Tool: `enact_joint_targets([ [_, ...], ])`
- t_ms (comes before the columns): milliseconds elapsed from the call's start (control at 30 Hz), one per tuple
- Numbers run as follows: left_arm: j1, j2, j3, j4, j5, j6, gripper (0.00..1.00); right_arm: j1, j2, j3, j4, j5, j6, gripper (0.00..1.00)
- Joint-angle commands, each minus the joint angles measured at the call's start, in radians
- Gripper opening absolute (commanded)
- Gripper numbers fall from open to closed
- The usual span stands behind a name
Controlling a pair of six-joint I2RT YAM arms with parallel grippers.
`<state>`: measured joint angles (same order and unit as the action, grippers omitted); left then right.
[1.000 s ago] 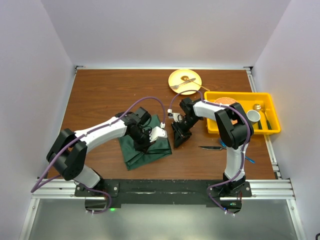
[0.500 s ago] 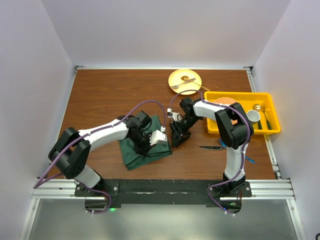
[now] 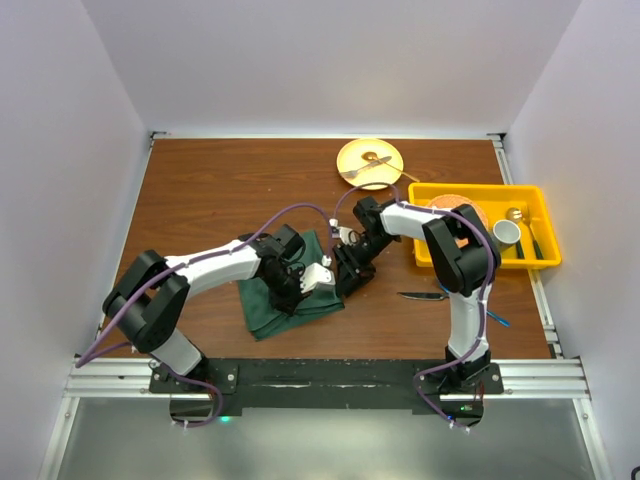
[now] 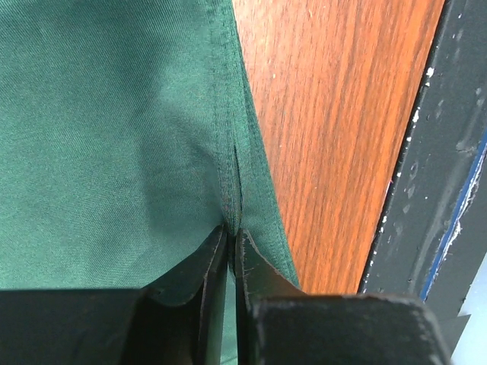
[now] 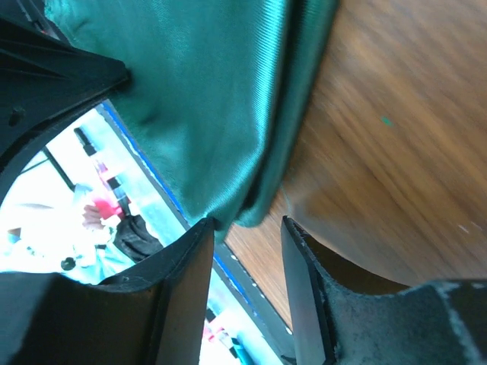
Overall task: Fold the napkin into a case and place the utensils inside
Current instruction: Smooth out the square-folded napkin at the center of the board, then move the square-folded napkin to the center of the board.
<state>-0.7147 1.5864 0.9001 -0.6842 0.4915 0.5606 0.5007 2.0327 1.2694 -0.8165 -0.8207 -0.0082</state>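
Two robot arms reach inward from their bases at the near edge of the brown wooden counter (image 3: 200, 190), and the work sits between them. Nearest on the right, close to the right arm (image 3: 465, 270), lies what looks like the thin bright-blue plastic fork (image 3: 498, 320), partly hidden. Just beyond it is the slim table knife with a dark handle and silver blade (image 3: 423, 296). Both are well apart from the cloth, likely parked there until a pouch exists to take them. Left of centre lies the dark green square cloth napkin (image 3: 275, 305), folded over itself into a rumpled, slanted block rather than a narrow case, so the folding step appears to be in hand. The left gripper (image 4: 232, 255) sits at the napkin's near edge with its jaws nearly together, and the stitched hem runs straight into the slit between them. This is a pinch on the doubled edge, probably to keep the layers aligned, though how firm it is cannot be told. The right gripper (image 5: 243, 258) faces it from the other side with its jaws moderately apart. The folded edge hangs at their mouth without being clamped, seemingly placed either to take or to let go of that edge. Farther back on the right stands a yellow plastic bin (image 3: 480, 189) holding a white cup (image 3: 507, 233). Farthest is a round yellow plate (image 3: 385, 152) carrying plain bare-metal cutlery (image 3: 365, 168), which is no part of the job.
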Motion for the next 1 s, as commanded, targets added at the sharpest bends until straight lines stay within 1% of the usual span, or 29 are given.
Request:
enact_joint_targets([
  [0, -0.005, -0.002, -0.012, 0.028, 0.01, 0.002, 0.14, 0.03, 0.017, 0.007, 0.027, -0.04, 0.031, 0.42],
  [33, -0.003, -0.005, -0.016, 0.028, 0.009, 0.002, 0.14, 0.033, 0.024, 0.001, 0.028, -0.04, 0.031, 0.37],
  [100, -0.005, -0.006, -0.017, 0.026, 0.009, 0.004, 0.16, 0.042, 0.037, -0.001, 0.03, -0.04, 0.028, 0.33],
  [133, -0.003, -0.008, -0.017, 0.026, 0.009, 0.002, 0.18, 0.042, 0.04, -0.004, 0.028, -0.04, 0.03, 0.28],
  [167, -0.005, -0.015, -0.015, 0.026, 0.009, 0.002, 0.22, 0.045, 0.043, -0.005, 0.03, -0.038, 0.028, 0.25],
  [200, -0.003, -0.017, -0.015, 0.025, 0.01, -0.002, 0.24, 0.045, 0.05, -0.007, 0.03, -0.035, 0.028, 0.19],
  [233, -0.003, -0.028, -0.009, 0.025, 0.018, -0.007, 0.31, 0.047, 0.052, -0.007, 0.027, -0.023, 0.028, 0.1],
  [267, -0.003, -0.035, -0.007, 0.026, 0.019, -0.013, 0.35, 0.045, 0.06, -0.004, 0.025, -0.017, 0.024, 0.04],
  [300, 0.0, -0.045, 0.0, 0.026, 0.022, -0.021, 0.38, 0.045, 0.066, 0.008, 0.017, -0.008, 0.019, 0.0],
  [367, 0.012, -0.091, 0.011, 0.023, 0.044, -0.034, 0.46, 0.045, 0.08, 0.028, -0.007, 0.021, 0.014, 0.0],
  [400, 0.044, -0.136, 0.026, 0.025, 0.054, -0.047, 0.52, 0.044, 0.086, 0.059, -0.018, 0.035, -0.021, 0.0],
  [433, 0.07, -0.161, 0.036, 0.028, 0.088, -0.054, 0.6, 0.045, 0.089, 0.079, -0.033, 0.081, -0.029, 0.0],
  [467, 0.102, -0.184, 0.046, 0.028, 0.111, -0.06, 0.64, 0.045, 0.093, 0.125, -0.042, 0.109, -0.051, 0.0],
  [500, 0.182, -0.224, 0.069, 0.025, 0.136, -0.073, 0.72, 0.045, 0.103, 0.151, -0.049, 0.139, -0.061, 0.0],
  [533, 0.223, -0.241, 0.08, 0.025, 0.183, -0.079, 0.78, 0.045, 0.11, 0.183, -0.065, 0.21, -0.093, 0.0],
  [567, 0.263, -0.258, 0.1, 0.026, 0.209, -0.082, 0.86, 0.044, 0.121, 0.25, -0.081, 0.242, -0.11, 0.0],
  [600, 0.35, -0.29, 0.106, 0.028, 0.235, -0.091, 0.97, 0.045, 0.145, 0.287, -0.091, 0.28, -0.127, 0.0],
  [633, 0.394, -0.304, 0.111, 0.043, 0.281, -0.102, 1.0, 0.045, 0.162, 0.323, -0.114, 0.31, -0.163, 0.0],
  [667, 0.437, -0.316, 0.115, 0.058, 0.3, -0.116, 1.0, 0.045, 0.175, 0.393, -0.122, 0.366, -0.177, 0.0],
  [700, 0.504, -0.336, 0.117, 0.075, 0.311, -0.164, 1.0, 0.044, 0.207, 0.428, -0.128, 0.392, -0.188, 0.0],
  [733, 0.53, -0.344, 0.115, 0.127, 0.303, -0.203, 1.0, 0.044, 0.222, 0.464, -0.145, 0.414, -0.212, 0.0],
  [767, 0.558, -0.35, 0.114, 0.152, 0.297, -0.243, 1.0, 0.044, 0.237, 0.532, -0.148, 0.454, -0.22, 0.0],
  [800, 0.616, -0.359, 0.112, 0.175, 0.295, -0.314, 1.0, 0.044, 0.256, 0.562, -0.154, 0.468, -0.228, 0.0],
  [833, 0.65, -0.364, 0.106, 0.249, 0.288, -0.367, 1.0, 0.044, 0.286, 0.591, -0.159, 0.48, -0.24, 0.0],
  [900, 0.725, -0.368, 0.073, 0.323, 0.282, -0.489, 1.0, 0.044, 0.316, 0.66, -0.164, 0.509, -0.251, 0.0],
  [933, 0.759, -0.367, 0.059, 0.391, 0.309, -0.513, 1.0, 0.042, 0.337, 0.676, -0.162, 0.517, -0.26, 0.0],
  [967, 0.793, -0.364, 0.034, 0.414, 0.327, -0.525, 1.0, 0.044, 0.342, 0.692, -0.159, 0.525, -0.265, 0.0],
])
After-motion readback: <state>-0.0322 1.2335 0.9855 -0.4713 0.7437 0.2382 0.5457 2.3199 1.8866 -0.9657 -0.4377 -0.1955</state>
